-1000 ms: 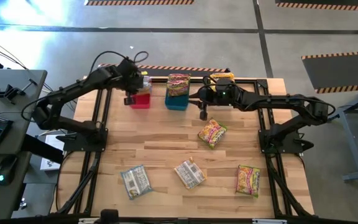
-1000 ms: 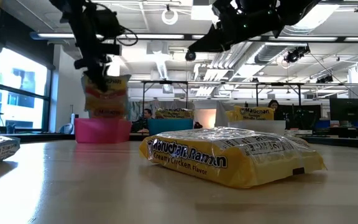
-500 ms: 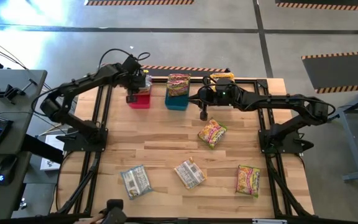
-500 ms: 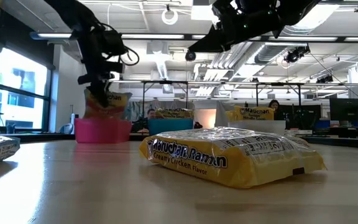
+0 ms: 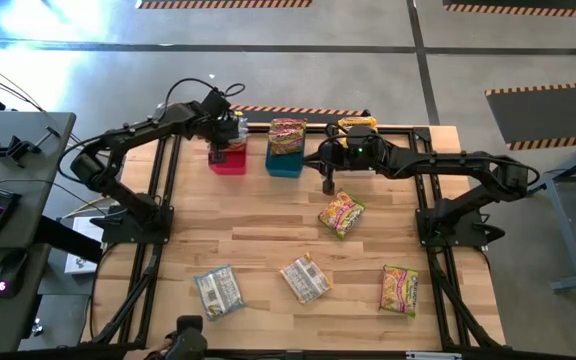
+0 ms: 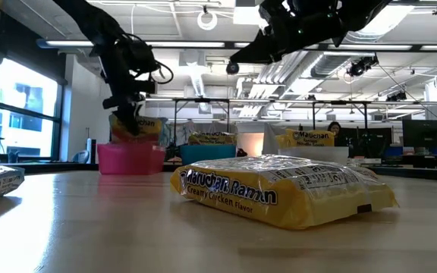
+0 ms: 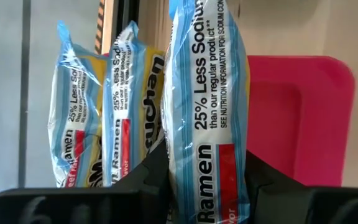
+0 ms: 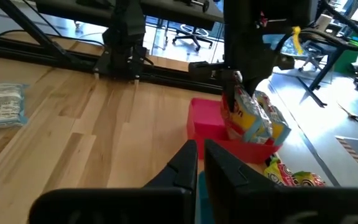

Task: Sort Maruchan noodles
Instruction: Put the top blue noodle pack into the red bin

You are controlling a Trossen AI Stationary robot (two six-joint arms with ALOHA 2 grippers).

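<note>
Over the pink bin (image 5: 227, 160) at upper left of the high view, the left gripper (image 5: 223, 140) is pinching a packet (image 7: 207, 118) and lowering it in.

Next comes release, judging by that. The left wrist view is showing two packets already standing inside; the high view is showing four more lying on the table (image 5: 268, 240). The right gripper (image 5: 328, 184), pressed together, is hanging near the blue bin (image 5: 284, 162).
</note>
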